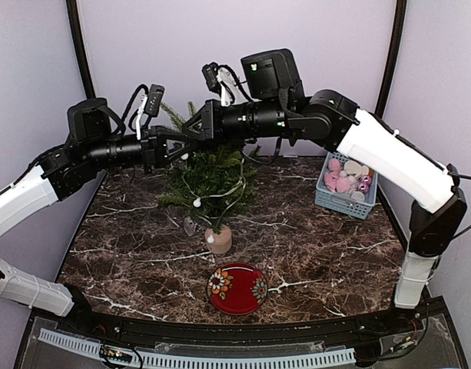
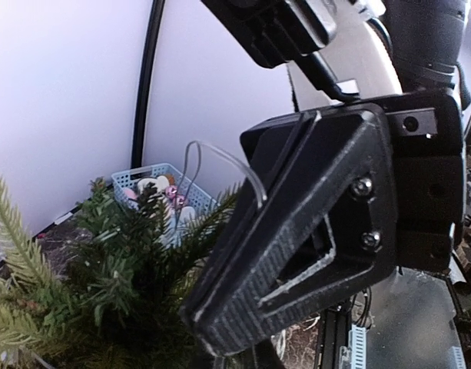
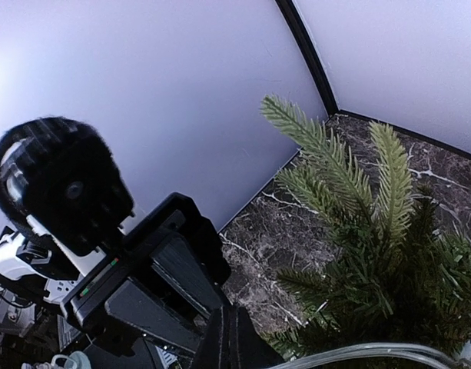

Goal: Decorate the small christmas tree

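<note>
**Small christmas tree mid-table, both grippers at its crown**

The small christmas tree (image 1: 208, 181) stands upright near the middle of the dark marble table (image 1: 320, 261). Its light-wood stump (image 1: 218, 240) sits on the table top, and its green branches spread above that. A string of lights (image 1: 197, 202) with a thin pale wire and small white bulbs is draped over the branches on the side facing the arms.

The left gripper (image 1: 178, 147) reaches in from 9 o'clock and the right gripper (image 2: 213, 321) from 3 o'clock. Their tips are just beside each other above the tree's upper branches. In the left wrist view the right gripper's fingers are pressed together, with the clear wire looping up from the branches into the seam between them, so it is clamped on the string of lights. The left gripper's fingers are nearly closed, but I cannot tell whether they are pinching anything.

A red flowered plate (image 1: 237, 289) lies at 6 o'clock from the stump, near it but not touching. A blue basket (image 1: 344, 206) of pink and white ornaments (image 1: 343, 181) stands at 2 o'clock, well apart from the tree.
</note>
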Motion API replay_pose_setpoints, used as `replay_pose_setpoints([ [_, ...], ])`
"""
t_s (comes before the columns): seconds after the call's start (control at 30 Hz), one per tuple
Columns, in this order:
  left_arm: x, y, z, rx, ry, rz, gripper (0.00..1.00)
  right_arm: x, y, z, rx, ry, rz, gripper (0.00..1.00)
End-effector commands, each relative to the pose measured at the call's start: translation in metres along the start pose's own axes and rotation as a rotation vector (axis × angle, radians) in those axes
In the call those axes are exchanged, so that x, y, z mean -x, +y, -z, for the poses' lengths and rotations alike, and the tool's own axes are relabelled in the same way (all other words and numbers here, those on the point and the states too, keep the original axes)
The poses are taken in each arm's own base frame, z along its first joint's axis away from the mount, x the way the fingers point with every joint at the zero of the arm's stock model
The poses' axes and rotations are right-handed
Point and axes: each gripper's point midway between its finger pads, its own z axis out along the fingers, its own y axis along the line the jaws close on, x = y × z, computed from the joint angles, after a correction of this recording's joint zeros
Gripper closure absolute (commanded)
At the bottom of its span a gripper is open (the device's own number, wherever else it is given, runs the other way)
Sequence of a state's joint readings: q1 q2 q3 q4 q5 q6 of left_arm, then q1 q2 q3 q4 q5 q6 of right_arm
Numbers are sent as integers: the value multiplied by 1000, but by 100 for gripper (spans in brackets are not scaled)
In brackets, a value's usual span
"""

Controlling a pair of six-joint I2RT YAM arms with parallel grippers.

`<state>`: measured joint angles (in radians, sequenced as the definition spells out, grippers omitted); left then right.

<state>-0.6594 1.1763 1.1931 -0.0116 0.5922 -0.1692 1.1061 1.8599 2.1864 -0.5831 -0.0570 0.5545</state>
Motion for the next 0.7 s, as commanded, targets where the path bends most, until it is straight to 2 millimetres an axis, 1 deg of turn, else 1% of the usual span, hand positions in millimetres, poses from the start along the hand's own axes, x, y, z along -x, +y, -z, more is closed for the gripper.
replay_pose_setpoints([
  [0.0, 4, -2, 10, 26, -34, -3, 100, 17, 10, 24, 14, -75, 23, 89],
  [0.1, -2, 7, 18, 104, -28, 24, 100, 21, 10, 40, 12, -108, 39, 65],
  [0.13, -4, 9, 19, 117, -23, 35, 100, 21, 10, 45, 9, -112, 43, 59],
  [0.3, -19, 23, 25, 179, 30, 99, 100, 22, 8, 73, -7, -135, 63, 39],
  [0.37, -24, 26, 25, 184, 47, 120, 100, 25, 11, 87, 1, -152, 74, 35],
  [0.43, -29, 30, 26, 203, 66, 135, 100, 32, 13, 105, 1, -186, 83, 32],
  [0.5, -35, 36, 28, 234, 84, 151, 100, 37, 11, 120, -16, -222, 93, 29],
  [0.6, -48, 40, 32, 247, 113, 170, 100, 42, 0, 140, -71, -277, 116, 27],
  [0.63, -54, 41, 32, 250, 123, 180, 99, 42, -5, 145, -97, -285, 118, 27],
  [0.67, -55, 40, 33, 248, 121, 184, 95, 40, -15, 147, -133, -287, 114, 27],
])
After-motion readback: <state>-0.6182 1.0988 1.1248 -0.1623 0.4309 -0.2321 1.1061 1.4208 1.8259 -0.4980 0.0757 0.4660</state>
